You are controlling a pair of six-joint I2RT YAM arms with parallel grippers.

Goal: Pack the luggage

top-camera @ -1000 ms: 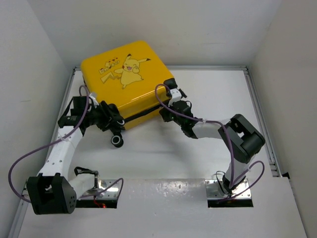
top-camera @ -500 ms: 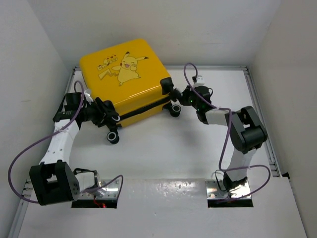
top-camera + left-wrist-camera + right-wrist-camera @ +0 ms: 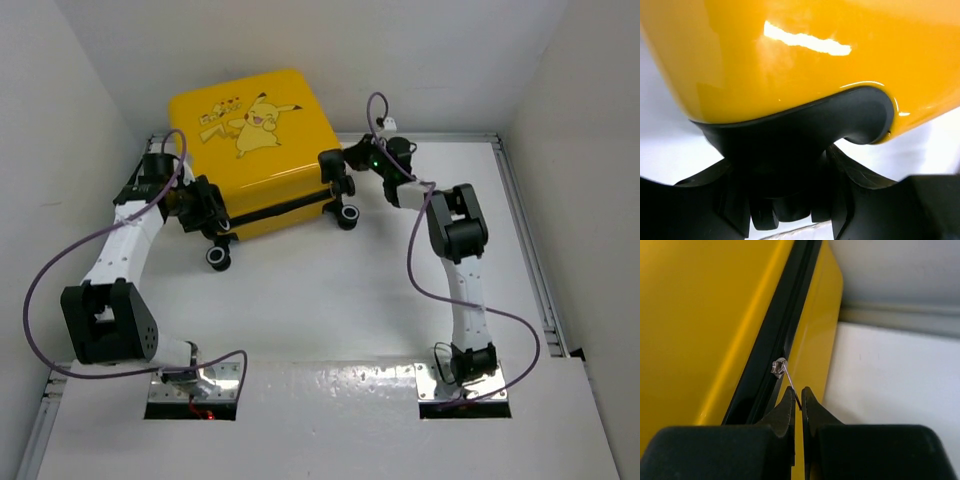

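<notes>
Top external view: the yellow luggage (image 3: pixel 255 150) lies lid-up at the far left of the table (image 3: pixel 330 310), its far edge near the back wall. The left gripper (image 3: pixel 205 212) is at the case's near-left corner. In the left wrist view, its fingers stand part-way apart, clamped on the black wheel mount (image 3: pixel 805 130). The right gripper (image 3: pixel 345 152) is at the right side of the case. Its fingers are pinched together on the thin metal zipper pull (image 3: pixel 791 385), along the black zipper seam.
</notes>
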